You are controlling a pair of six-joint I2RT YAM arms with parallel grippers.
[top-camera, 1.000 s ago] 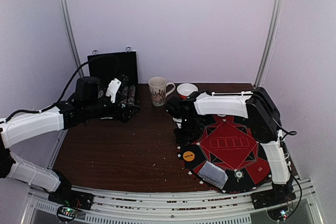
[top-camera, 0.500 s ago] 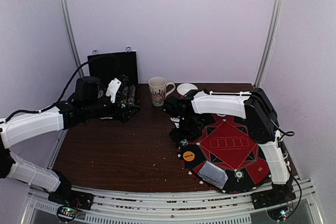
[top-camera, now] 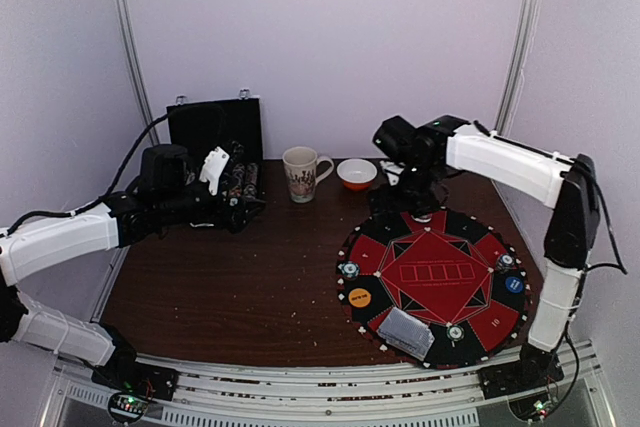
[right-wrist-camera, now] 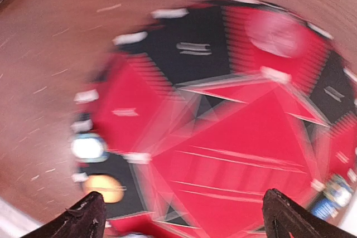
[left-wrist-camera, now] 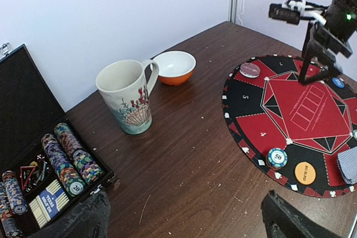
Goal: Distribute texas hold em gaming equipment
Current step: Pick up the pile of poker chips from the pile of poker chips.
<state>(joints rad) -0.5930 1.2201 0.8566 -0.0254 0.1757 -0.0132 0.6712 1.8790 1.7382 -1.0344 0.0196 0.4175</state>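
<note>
The round red-and-black mat [top-camera: 435, 277] carries a blue-and-white chip [top-camera: 349, 270] at its left edge. An orange button [top-camera: 359, 297], a deck of grey-backed cards [top-camera: 408, 332], another chip [top-camera: 455, 331] and a blue button [top-camera: 513, 284] also lie on it. My right gripper [top-camera: 418, 205] hangs open and empty over the mat's far edge. The right wrist view is blurred; it shows the right gripper [right-wrist-camera: 187, 221], the chip [right-wrist-camera: 88, 147] and a pinkish chip [right-wrist-camera: 273, 32]. My left gripper [left-wrist-camera: 184, 228] is open and empty beside the case [left-wrist-camera: 33, 137] of stacked chips [left-wrist-camera: 70, 163].
A patterned mug [top-camera: 300, 174] and a white-and-orange bowl [top-camera: 357, 174] stand at the back between the case [top-camera: 215, 132] and the mat. Small crumbs dot the brown table [top-camera: 230, 287]. Walls close in on three sides.
My right gripper has opened, left a chip at the mat's left edge, and swung up and right to the mat's far edge. The left arm has not moved.
</note>
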